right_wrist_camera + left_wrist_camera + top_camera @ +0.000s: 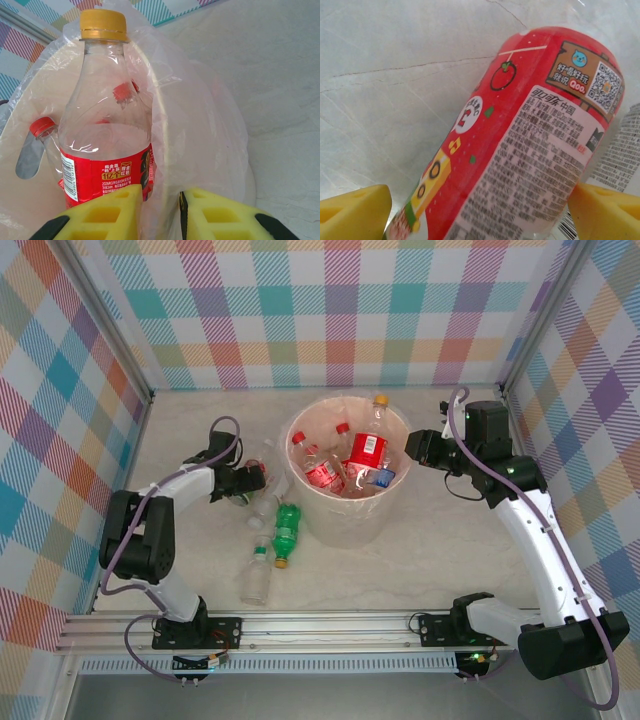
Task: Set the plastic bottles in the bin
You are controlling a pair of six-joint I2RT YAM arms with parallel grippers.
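Fingers (105,212) of right gripper (412,450) part open beside bin (345,528) rim. Fingers (355,210) of left gripper (250,482) spread wide, straddling a red-labelled bottle (520,140) on the table (420,560) left of the bin. Several bottles (335,468) inside the bin; green bottle (287,525) and a few more on the table beside it.

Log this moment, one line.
left gripper open around red-labelled bottle | right gripper part open beside bin rim | several bottles inside | green bottle on table
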